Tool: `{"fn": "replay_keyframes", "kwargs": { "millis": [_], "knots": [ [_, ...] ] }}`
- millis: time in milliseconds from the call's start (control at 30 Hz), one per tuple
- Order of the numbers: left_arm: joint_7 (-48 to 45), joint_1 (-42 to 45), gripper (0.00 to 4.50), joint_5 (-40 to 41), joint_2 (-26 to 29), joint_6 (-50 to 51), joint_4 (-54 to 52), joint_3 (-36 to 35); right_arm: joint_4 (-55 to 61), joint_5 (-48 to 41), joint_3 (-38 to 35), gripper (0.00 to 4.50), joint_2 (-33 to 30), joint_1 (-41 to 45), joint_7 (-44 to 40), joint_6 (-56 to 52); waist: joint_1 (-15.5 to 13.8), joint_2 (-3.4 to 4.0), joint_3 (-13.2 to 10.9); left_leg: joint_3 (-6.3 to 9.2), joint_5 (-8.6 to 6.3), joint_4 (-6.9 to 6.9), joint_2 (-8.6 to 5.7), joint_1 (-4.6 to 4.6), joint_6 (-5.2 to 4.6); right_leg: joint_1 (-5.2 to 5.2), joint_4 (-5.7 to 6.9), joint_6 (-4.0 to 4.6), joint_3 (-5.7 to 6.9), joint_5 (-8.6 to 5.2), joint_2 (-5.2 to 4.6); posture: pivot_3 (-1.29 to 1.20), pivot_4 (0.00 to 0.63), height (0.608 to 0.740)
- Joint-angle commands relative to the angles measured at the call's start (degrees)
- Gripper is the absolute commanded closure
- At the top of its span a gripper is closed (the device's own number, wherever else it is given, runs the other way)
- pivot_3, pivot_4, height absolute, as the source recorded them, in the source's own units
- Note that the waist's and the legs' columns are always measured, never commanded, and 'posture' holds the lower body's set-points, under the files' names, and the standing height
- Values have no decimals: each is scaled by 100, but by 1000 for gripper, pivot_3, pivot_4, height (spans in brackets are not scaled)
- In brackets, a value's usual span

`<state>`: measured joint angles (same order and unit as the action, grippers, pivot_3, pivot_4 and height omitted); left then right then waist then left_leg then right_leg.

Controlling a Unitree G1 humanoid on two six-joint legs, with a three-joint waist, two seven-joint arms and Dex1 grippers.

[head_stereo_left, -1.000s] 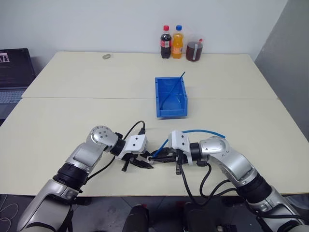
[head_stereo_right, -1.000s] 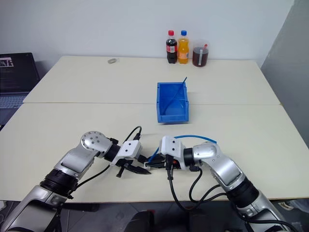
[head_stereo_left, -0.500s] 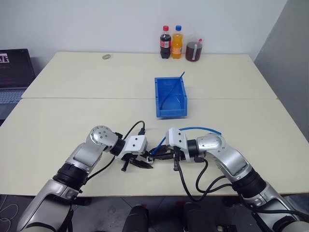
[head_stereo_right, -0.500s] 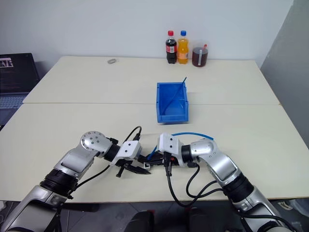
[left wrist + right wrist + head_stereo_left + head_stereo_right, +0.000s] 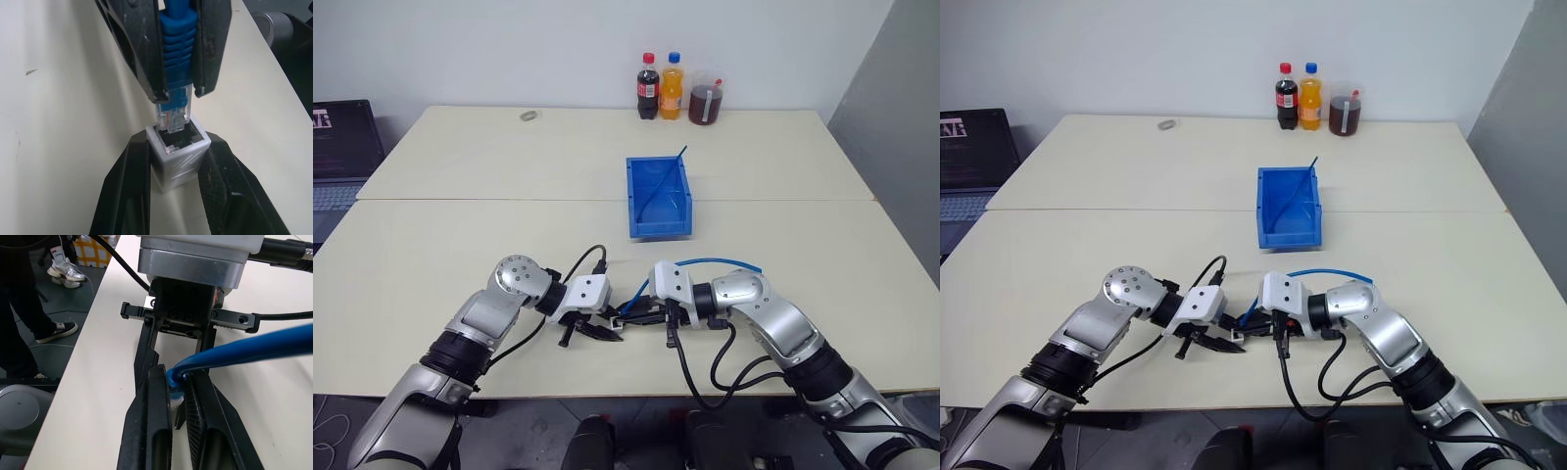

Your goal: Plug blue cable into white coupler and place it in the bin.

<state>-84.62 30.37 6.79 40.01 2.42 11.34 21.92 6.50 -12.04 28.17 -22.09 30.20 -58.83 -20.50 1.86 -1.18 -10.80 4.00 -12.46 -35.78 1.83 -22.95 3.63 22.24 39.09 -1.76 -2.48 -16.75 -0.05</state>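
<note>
Near the table's front edge my two grippers meet tip to tip. In the left wrist view my left gripper (image 5: 178,147) is shut on the white coupler (image 5: 178,159), with its dark socket facing the plug. My right gripper (image 5: 180,93) is shut on the ribbed boot of the blue cable (image 5: 177,44). The cable's clear plug (image 5: 172,115) stands with its tip at the socket's mouth. The rest of the cable arcs back over my right wrist (image 5: 720,262). The blue bin (image 5: 659,198) stands open further back at mid-table.
A thin dark-blue strand (image 5: 663,181) leans inside the bin. Two bottles (image 5: 661,86) and a jar of dark liquid (image 5: 707,102) stand at the far edge. A small grey item (image 5: 529,115) lies at the back left, and a laptop (image 5: 337,147) sits off to the left.
My right forearm has drawn slightly to the left, bringing the plug up against the coupler. The left arm has stayed put and both holds are unchanged.
</note>
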Motion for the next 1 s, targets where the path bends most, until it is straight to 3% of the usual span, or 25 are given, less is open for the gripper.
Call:
{"fn": "replay_keyframes", "kwargs": {
  "millis": [33, 1000],
  "knots": [
    [-30, -135, 3509, -152, 21, -18, 174, 67, 136, 62, -19, 4408, 26, 96, -84, 98, 0, 0, 0, 0, 0, 0, 0, 0, 0, 0, 0, 0, 0, 0, 0, 0, 150, 740],
    [-48, -177, 3509, -171, 40, 9, 185, 57, -36, 719, 401, 4408, 46, 200, -393, 416, 7, 5, 7, 1, 0, -3, 1, 6, 0, -4, 4, 0, 0, 0, 2, 0, 150, 740]
  ]
}}
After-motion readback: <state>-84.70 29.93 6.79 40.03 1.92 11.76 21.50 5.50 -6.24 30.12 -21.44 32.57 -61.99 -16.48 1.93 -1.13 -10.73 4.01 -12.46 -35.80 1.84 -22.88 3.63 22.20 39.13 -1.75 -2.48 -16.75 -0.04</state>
